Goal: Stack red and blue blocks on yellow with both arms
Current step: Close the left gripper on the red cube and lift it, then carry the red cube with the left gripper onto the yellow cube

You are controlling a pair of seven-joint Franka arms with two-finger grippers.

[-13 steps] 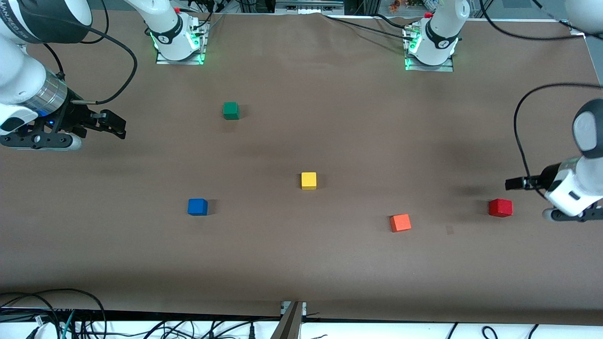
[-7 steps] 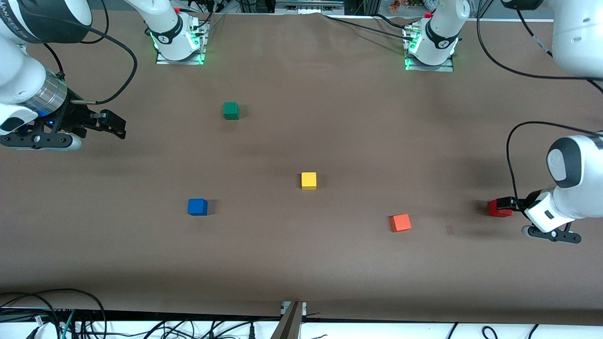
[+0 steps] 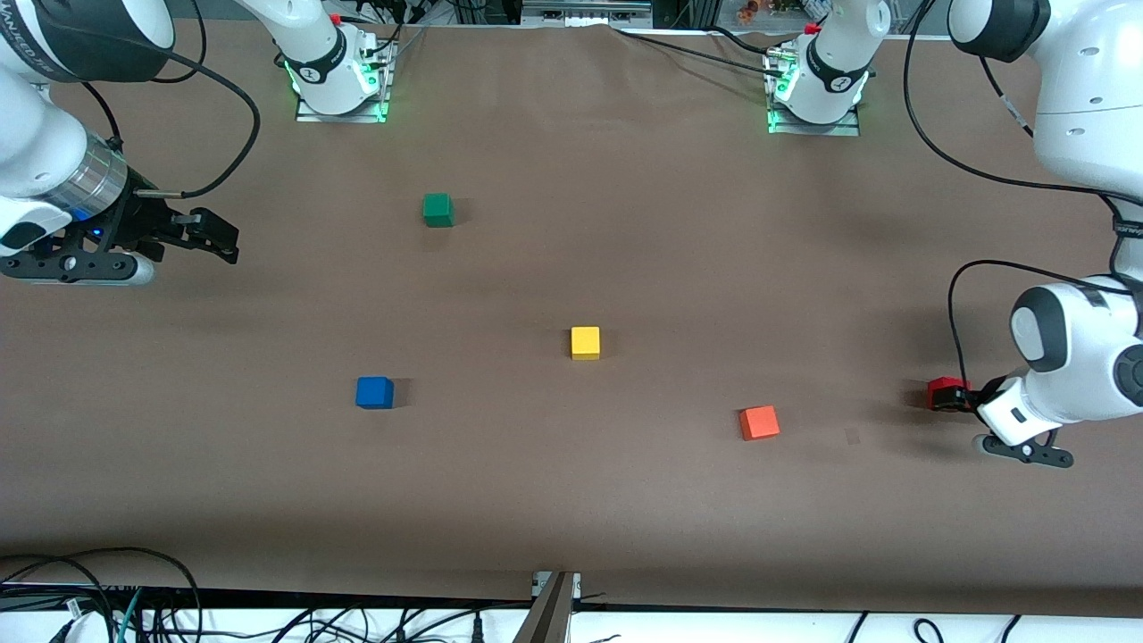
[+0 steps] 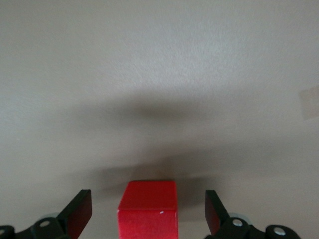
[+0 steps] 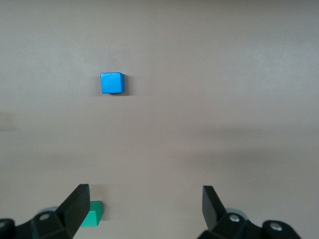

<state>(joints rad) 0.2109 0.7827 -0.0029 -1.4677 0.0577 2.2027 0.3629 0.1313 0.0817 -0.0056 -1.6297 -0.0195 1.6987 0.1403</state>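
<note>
The red block [image 3: 940,389] lies on the table at the left arm's end. My left gripper [image 3: 957,397] is just above it and open. In the left wrist view the red block [image 4: 147,209] sits between the two fingers of the left gripper [image 4: 147,213], with a gap on each side. The blue block [image 3: 374,392] lies toward the right arm's end and also shows in the right wrist view [image 5: 111,83]. The yellow cube [image 3: 585,343] lies at the table's middle. My right gripper [image 3: 219,239] waits open and empty at its end, shown in the right wrist view [image 5: 144,205].
A green cube [image 3: 438,210] lies farther from the front camera than the blue block and shows in the right wrist view [image 5: 92,215]. An orange cube [image 3: 759,422] lies between the yellow cube and the red block, nearer the front camera. The brown table [image 3: 571,500] carries nothing else.
My left gripper has come down from above the table toward the red block, with its fingers still just above it. The right arm and all blocks have not moved.
</note>
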